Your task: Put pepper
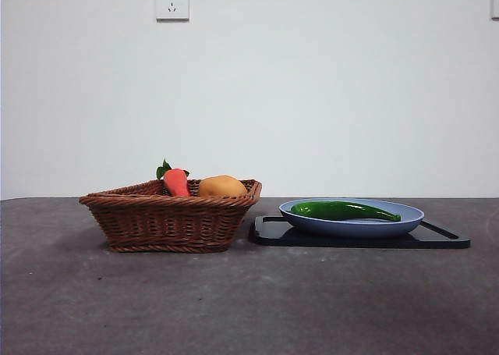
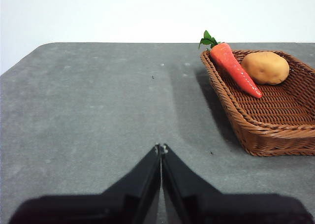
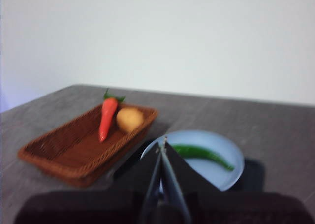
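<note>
Above the table, both grippers' fingers (image 2: 147,172) (image 3: 172,177) clenched, empty; pepper (image 1: 344,211) on plate (image 1: 355,227).

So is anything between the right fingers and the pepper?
Nothing visible. The pepper lies uncovered on the blue plate, just beyond the shut right gripper. The basket stands off to the side.
</note>
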Motion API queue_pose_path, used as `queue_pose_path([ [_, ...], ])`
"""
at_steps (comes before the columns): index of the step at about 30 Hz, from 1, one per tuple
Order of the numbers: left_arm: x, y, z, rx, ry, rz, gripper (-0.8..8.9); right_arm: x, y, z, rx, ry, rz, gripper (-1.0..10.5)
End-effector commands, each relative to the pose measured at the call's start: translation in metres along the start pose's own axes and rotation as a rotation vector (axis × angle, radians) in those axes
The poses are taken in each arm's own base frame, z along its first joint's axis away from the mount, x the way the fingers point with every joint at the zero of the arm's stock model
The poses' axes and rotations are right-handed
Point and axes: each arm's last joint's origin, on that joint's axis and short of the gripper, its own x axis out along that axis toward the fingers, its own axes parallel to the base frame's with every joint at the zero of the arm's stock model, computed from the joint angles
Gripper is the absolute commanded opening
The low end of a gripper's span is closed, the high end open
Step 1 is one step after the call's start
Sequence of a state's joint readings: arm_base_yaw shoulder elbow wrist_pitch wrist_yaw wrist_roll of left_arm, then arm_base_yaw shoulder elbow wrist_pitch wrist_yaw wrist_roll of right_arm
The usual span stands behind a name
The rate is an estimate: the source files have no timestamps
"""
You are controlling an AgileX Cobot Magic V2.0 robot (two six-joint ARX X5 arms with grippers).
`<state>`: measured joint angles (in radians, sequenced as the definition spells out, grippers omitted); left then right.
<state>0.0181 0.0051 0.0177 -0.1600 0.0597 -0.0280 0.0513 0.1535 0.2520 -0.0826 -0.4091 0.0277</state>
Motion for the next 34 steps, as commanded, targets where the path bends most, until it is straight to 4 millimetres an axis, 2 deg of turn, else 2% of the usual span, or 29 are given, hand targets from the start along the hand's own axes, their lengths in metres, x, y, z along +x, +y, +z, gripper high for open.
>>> queue_pose_path([
  [1, 0.001, 0.000, -0.002, -0.011, -0.003, 0.005, 0.08, 0.001, 0.001, -0.016, 0.017, -0.012, -0.003, 0.1],
  [5, 0.001, 0.000, -0.002, -0.011, -0.003, 0.005, 0.08, 0.003, 0.001, -0.039, 0.032, 0.018, -0.020, 0.1],
  [15, 0.001, 0.001, -0.002, -0.010, -0.003, 0.006, 0.08, 0.004, 0.001, -0.067, 0.046, 0.048, -0.054, 0.1],
  [22, 0.001, 0.001, -0.002, -0.010, -0.003, 0.006, 0.08, 0.003, 0.000, -0.078, 0.073, 0.156, -0.084, 0.1],
  [34, 0.001, 0.001, -0.002, -0.011, -0.003, 0.006, 0.08, 0.003, 0.000, -0.078, 0.102, 0.154, -0.086, 0.1],
])
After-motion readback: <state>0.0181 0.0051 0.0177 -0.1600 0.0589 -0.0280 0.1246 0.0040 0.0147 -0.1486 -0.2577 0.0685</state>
